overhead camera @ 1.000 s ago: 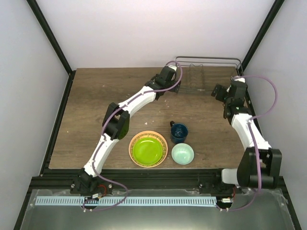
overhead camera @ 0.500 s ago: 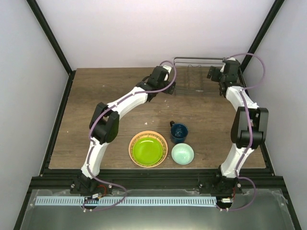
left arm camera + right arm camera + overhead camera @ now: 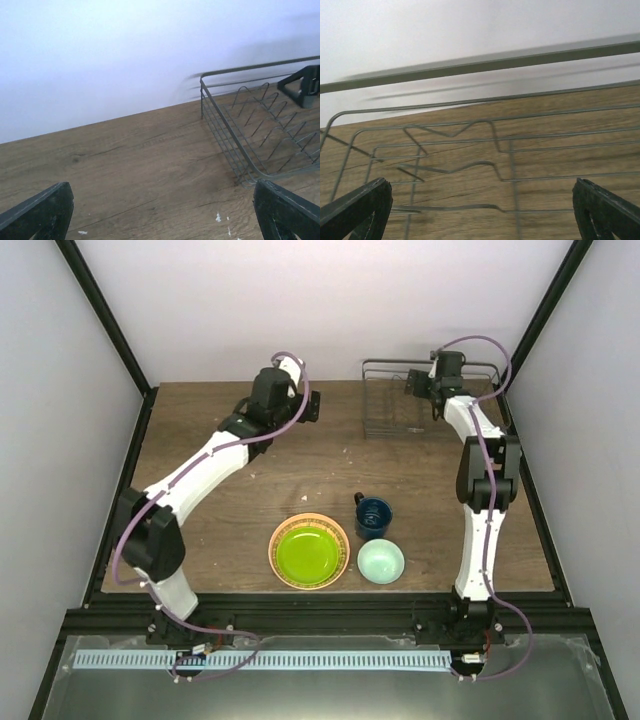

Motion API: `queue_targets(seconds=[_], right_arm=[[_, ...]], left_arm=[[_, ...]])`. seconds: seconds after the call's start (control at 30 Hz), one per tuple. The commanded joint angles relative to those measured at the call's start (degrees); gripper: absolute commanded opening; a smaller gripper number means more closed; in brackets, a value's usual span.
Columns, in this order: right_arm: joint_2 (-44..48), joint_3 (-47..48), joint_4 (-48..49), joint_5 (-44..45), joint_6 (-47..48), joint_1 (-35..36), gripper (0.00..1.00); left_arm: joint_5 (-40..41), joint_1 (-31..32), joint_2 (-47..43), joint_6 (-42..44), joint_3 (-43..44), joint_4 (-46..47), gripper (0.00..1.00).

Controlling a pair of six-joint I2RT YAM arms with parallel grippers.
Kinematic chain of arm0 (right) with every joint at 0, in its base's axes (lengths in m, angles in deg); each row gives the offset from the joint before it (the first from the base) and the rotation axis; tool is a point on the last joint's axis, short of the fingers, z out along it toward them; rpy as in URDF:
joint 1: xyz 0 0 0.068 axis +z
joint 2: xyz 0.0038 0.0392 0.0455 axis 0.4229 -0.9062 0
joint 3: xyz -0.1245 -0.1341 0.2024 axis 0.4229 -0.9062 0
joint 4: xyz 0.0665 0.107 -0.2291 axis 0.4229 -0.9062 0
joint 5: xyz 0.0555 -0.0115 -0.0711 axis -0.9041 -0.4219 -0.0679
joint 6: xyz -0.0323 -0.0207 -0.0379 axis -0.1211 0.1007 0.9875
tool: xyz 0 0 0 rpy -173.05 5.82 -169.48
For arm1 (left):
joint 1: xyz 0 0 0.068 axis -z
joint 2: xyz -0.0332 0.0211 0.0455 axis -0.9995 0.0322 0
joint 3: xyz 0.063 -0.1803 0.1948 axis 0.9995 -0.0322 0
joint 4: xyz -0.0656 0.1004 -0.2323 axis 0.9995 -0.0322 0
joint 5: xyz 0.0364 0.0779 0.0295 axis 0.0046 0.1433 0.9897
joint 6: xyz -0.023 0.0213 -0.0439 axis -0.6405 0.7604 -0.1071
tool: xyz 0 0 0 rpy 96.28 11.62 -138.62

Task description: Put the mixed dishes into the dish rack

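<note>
Since a moment ago the left gripper has swung away from the low basket-like dish rack of thin dark wire in the far right corner, while the right gripper has reached out over it. Both have their fingers spread with nothing between them, so no dish is loaded yet. Near the near edge of the matte wood-grain table wait the glossy lime-green plate, stacked on an orange woven-patterned plate, the dark blue handled mug and the smooth, round pale mint-green bowl.

A brown wood-grain table bears a dark wire dish rack (far side); nearer than it, a dark blue mug, pale mint bowl, orange woven-patterned plate.
</note>
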Motion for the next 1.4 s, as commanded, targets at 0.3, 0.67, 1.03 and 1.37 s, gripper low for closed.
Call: queue_targets(seconds=[0.3,0.67,1.03,1.37], right_arm=[[-8.92,13.25,-16.27,-0.10,-4.03,1.97,1.00],[-10.00,13.29,-18.40,-2.50,-2.48,5.75,1.00],[-9.58,12.19,-20.41,-1.60,-2.16,9.85,1.00],[-8.70,12.47,-24.66,1.41,-2.25,13.34,1.00]], left_arm=[[1.75,-1.10,-8.78,0.92,-6.30,-2.46,1.00],[2.60,-1.71,-11.65,1.39,-9.29,-2.68,1.00],[3.88,-2.31,-13.35,1.39,-11.17,-2.95,1.00],[4.41,-2.51,-14.87,1.40,-11.79,-3.38,1.00]])
